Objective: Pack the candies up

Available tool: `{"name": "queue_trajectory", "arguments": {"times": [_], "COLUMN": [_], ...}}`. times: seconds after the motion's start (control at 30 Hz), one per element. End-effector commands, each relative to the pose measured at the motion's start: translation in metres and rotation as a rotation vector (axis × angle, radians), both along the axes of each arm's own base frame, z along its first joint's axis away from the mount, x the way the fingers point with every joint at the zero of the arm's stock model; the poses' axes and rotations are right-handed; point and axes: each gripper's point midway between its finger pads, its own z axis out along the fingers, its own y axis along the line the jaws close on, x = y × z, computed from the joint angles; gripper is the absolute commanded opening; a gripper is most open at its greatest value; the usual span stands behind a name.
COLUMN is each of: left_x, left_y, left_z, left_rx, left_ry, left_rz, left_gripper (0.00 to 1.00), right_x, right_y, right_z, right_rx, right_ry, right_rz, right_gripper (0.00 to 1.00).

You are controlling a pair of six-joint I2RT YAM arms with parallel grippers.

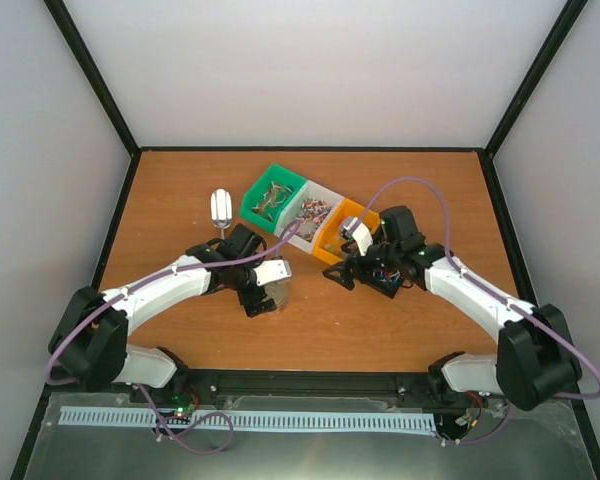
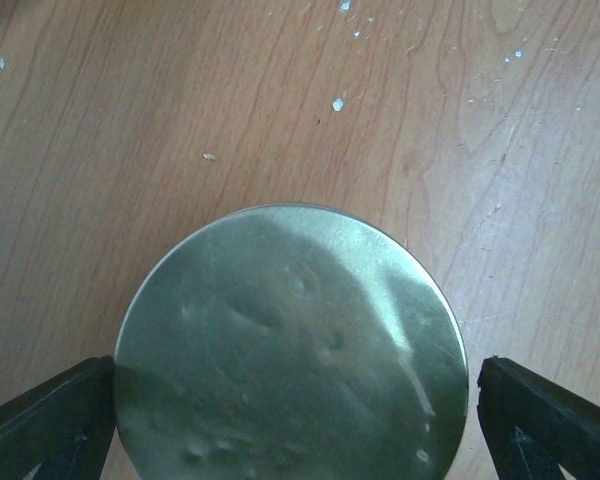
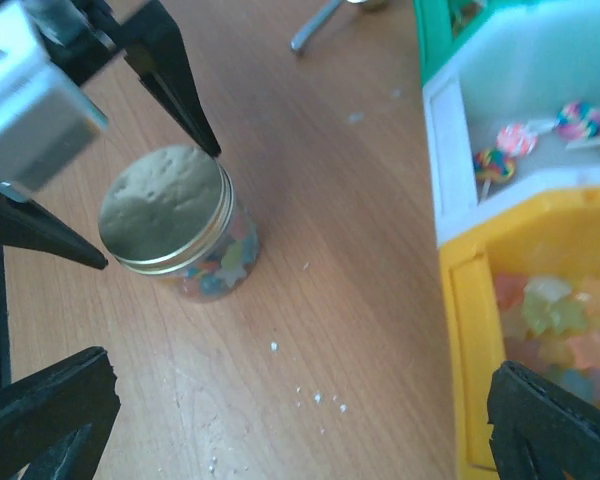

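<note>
1. My left gripper (image 2: 292, 405): jaws wide, straddling the gold lid (image 2: 290, 350) of the jar (image 1: 277, 292) and gripping nothing.
2. My right gripper (image 3: 300, 420): jaws wide, empty, over the table (image 1: 410, 320) beside the yellow bin (image 3: 460, 300).
3. The candies (image 3: 555, 325): in the green bin (image 1: 273, 197), white bin (image 1: 310, 215) and yellow bin, a slanting row toward the table's far edge. Only the right wrist view shows more inside the jar.
4. The scoop (image 1: 221, 210): left of the green bin, apart.

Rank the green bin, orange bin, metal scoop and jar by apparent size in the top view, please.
1. green bin and orange bin: they look alike, so unranked.
2. metal scoop.
jar: partly hidden, so unsure.
</note>
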Motion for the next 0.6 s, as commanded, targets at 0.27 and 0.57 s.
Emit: {"name": "queue_trajectory", "arguments": {"times": [0.27,0.57], "left_x": [0.006,-0.021], "left_y": [-0.005,0.005], "left_z": [0.069,0.095], "left_rx": [-0.131,-0.144], "left_ry": [-0.118,-0.036], "left_rz": [0.045,0.048], "left_gripper": [1.00,1.00], "right_x": [0.035,-0.001], "right_y": [-0.025,0.011], "right_z": [0.057,0.041], "right_rx": [0.013,0.138], "right_ry": [-0.337,-0.237], "right_rz": [-0.214,0.073], "right_gripper": [1.00,1.00]}}
